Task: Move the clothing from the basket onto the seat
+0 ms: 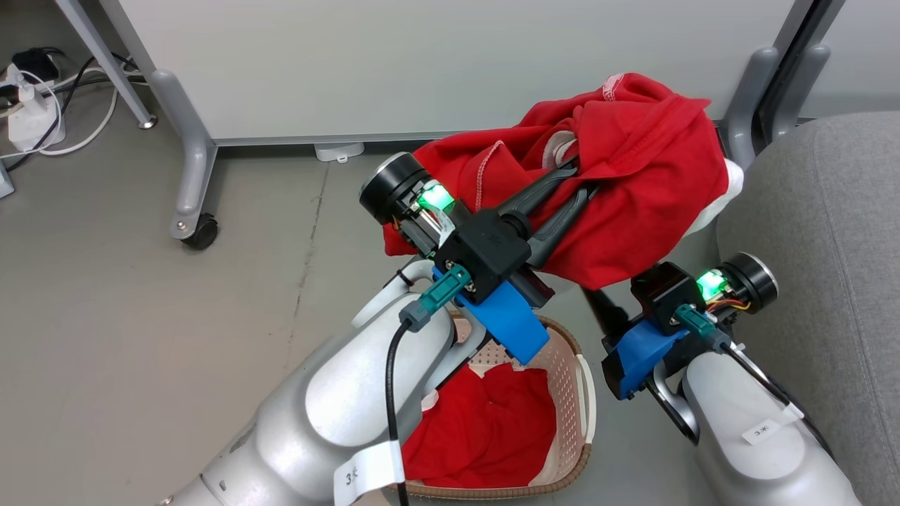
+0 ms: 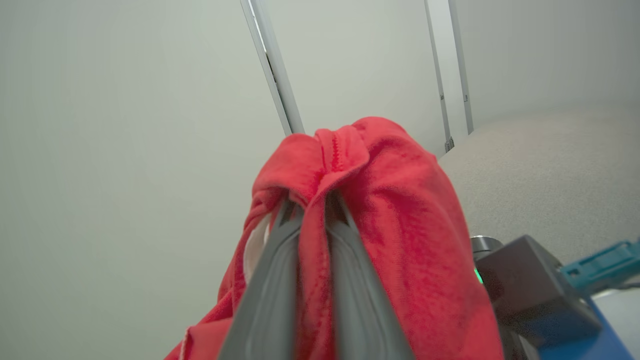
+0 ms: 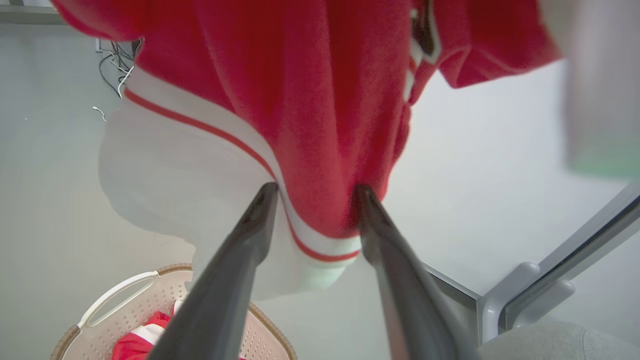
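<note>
Garment (image 1: 633,176) of red fabric with white striped trim hangs bunched in the air, over the floor (image 1: 140,337) between the laundry basket (image 1: 566,372) and the grey sofa cushion (image 1: 830,246). The left gripper (image 2: 312,210) is pinched tight on a fold of it. The right gripper (image 3: 316,192) is spread wide, tips either side of the hanging hem. More red clothing (image 1: 492,429) lies in the basket.

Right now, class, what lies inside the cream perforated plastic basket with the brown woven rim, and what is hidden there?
Crumpled bright red clothing lies in the basket. The pale left forearm covers its left part; the fabric hides the floor beneath it.
</note>
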{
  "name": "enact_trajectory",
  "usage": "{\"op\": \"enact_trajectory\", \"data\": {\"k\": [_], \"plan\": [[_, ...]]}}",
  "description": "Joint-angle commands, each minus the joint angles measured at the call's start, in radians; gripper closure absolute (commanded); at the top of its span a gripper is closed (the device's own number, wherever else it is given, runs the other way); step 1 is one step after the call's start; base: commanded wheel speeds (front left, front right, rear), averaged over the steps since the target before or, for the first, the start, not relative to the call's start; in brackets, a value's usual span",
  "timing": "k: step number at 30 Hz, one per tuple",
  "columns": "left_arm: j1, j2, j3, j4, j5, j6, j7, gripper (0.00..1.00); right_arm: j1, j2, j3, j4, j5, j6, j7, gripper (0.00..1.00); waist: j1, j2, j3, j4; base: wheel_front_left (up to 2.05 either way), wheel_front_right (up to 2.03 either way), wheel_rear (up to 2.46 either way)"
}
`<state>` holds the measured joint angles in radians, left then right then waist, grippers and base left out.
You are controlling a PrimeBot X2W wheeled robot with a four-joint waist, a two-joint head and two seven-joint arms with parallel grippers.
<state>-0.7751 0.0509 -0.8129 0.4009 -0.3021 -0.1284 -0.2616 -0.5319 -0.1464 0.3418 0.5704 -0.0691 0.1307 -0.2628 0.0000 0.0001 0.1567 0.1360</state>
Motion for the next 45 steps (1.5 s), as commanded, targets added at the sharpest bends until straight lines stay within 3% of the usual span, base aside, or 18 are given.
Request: {"op": "enact_trajectory", "data": {"k": [1, 21, 22, 23, 45], "plan": [[-0.013, -0.001, 0.001, -0.007, -0.007, 0.006, -0.005, 1.00, -0.020, 0.007, -0.004, 0.017, 0.006, 0.000, -0.003, 1.00, 0.0000, -0.0001, 0.001, 0.002, 0.00, 0.00, 0.00], [-0.010, -0.001, 0.021, 0.014, 0.006, 0.015, -0.005, 1.00, 0.002, 0.005, 0.022, -0.009, 0.067, 0.000, -0.003, 1.00, 0.0000, -0.0001, 0.006, -0.017, 0.00, 0.00, 0.00], [-0.011, -0.001, 0.025, 0.011, 0.006, 0.018, -0.005, 0.61, 0.002, 0.004, 0.023, -0.009, 0.070, 0.000, -0.003, 1.00, 0.0000, -0.0001, 0.008, -0.017, 0.00, 0.00, 0.00], [-0.013, -0.001, 0.026, 0.005, 0.011, 0.023, -0.005, 0.00, 0.002, 0.003, 0.025, -0.010, 0.073, 0.000, -0.003, 1.00, 0.0000, -0.0001, 0.009, -0.018, 0.00, 0.00, 0.00], [0.005, -0.001, 0.062, -0.015, 0.050, 0.028, -0.004, 0.00, 0.003, 0.008, 0.005, -0.055, 0.110, 0.000, -0.003, 1.00, 0.0000, -0.0001, 0.043, -0.049, 0.00, 0.00, 0.00]]}}
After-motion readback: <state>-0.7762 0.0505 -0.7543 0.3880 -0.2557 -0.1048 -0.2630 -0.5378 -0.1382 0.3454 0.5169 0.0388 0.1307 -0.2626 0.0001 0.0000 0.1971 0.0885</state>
